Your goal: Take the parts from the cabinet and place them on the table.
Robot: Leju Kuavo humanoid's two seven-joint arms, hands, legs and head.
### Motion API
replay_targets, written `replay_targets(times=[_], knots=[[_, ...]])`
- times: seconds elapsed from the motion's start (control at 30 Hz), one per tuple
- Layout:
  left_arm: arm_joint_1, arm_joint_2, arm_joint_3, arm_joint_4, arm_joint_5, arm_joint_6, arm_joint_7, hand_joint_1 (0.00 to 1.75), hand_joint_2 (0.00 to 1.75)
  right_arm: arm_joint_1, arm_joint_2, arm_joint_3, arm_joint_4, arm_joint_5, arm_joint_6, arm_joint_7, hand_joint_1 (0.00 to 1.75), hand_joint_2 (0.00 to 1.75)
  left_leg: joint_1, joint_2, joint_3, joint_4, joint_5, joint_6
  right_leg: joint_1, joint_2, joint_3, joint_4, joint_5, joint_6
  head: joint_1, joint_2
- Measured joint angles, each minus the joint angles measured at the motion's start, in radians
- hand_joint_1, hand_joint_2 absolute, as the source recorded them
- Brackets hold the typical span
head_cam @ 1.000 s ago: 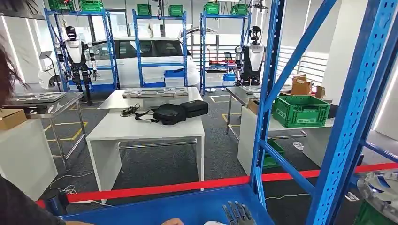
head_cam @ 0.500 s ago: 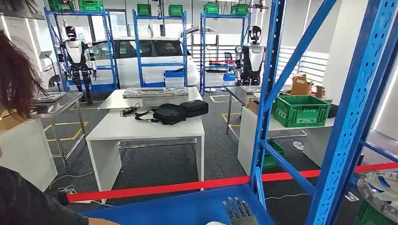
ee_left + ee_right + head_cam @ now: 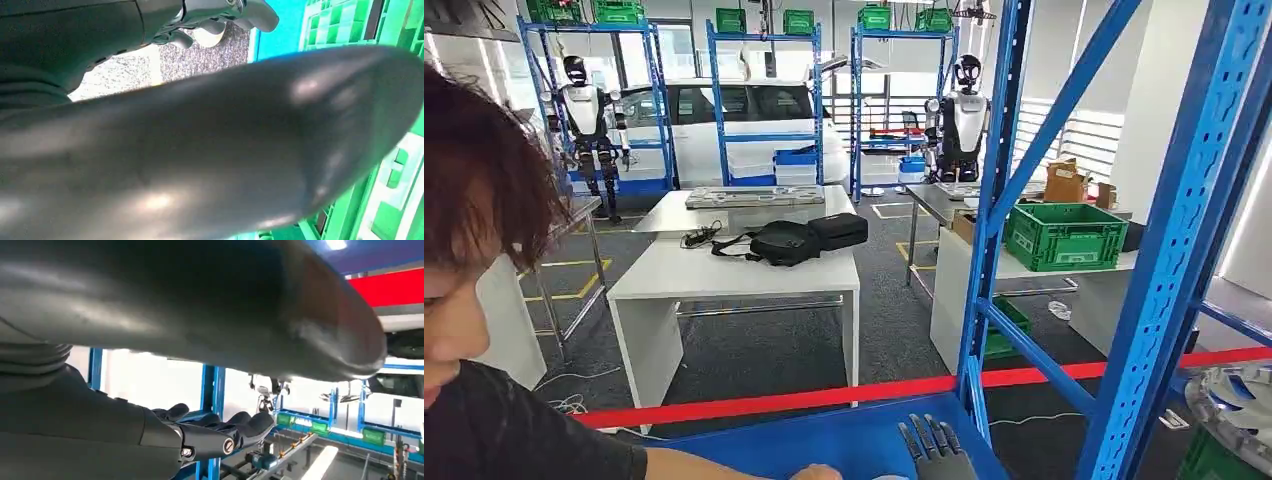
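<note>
Cabinet shelf: right hand spread, nothing in it

Head view: the right hand lies at the shelf's near edge, dark fingers straight and apart, grasping nothing. A person leans in at the left; their hand rests on the shelf just beside the robot's. A round silvery part sits low at the right, beyond the cabinet's near upright.

Left wrist view: left hand over grey floor, beside green crates; grip cannot be told.

Right wrist view: the right hand's fingers stretch out, released.

The right hand reaches forward, fingers extended (nothing held); left hand curled.
</note>
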Motion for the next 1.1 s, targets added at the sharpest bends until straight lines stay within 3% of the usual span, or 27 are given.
replay_targets(times=[0.5, 1.0, 1.03, 1.1], knots=[[0.001, 0.0, 0.0, 0.0, 0.007, 0.001, -0.005, 0.0, 0.0, 0.047, 0.002, 0.0, 0.0, -0.036, 0.013, -0.033, 0.0, 0.0, 0.0, 0.0, 0.0, 0.0, 0.0, 0.0, 0.0, 0.0, 0.0, 0.0, 0.0, 0.0, 0.0, 0.0], [0.003, 0.0, 0.0, 0.0, 0.007, 0.002, -0.003, 0.0, 0.0, 0.115, 0.012, 0.0, 0.0, -0.053, 0.006, -0.023, 0.0, 0.0, 0.0, 0.0, 0.0, 0.0, 0.0, 0.0, 0.0, 0.0, -0.001, 0.0, -0.001, 0.0, 0.0, 0.0], [0.003, 0.0, 0.0, 0.0, 0.007, 0.002, -0.002, 0.0, 0.0, 0.115, 0.012, 0.0, 0.0, -0.054, 0.006, -0.023, 0.0, 1.75, 0.0, 0.0, 0.0, 0.0, 0.0, 0.0, 0.0, 0.0, -0.001, 0.0, -0.001, 0.0, 0.0, 0.0], [0.003, 0.0, 0.0, 0.0, 0.007, 0.003, 0.0, 0.0, 0.0, 0.115, 0.012, 0.0, 0.0, -0.055, 0.006, -0.022, 0.0, 1.75, 0.0, 0.0, 0.0, 0.0, 0.0, 0.0, 0.0, 0.0, -0.001, 0.0, -0.001, 0.0, 0.0, 0.0]])
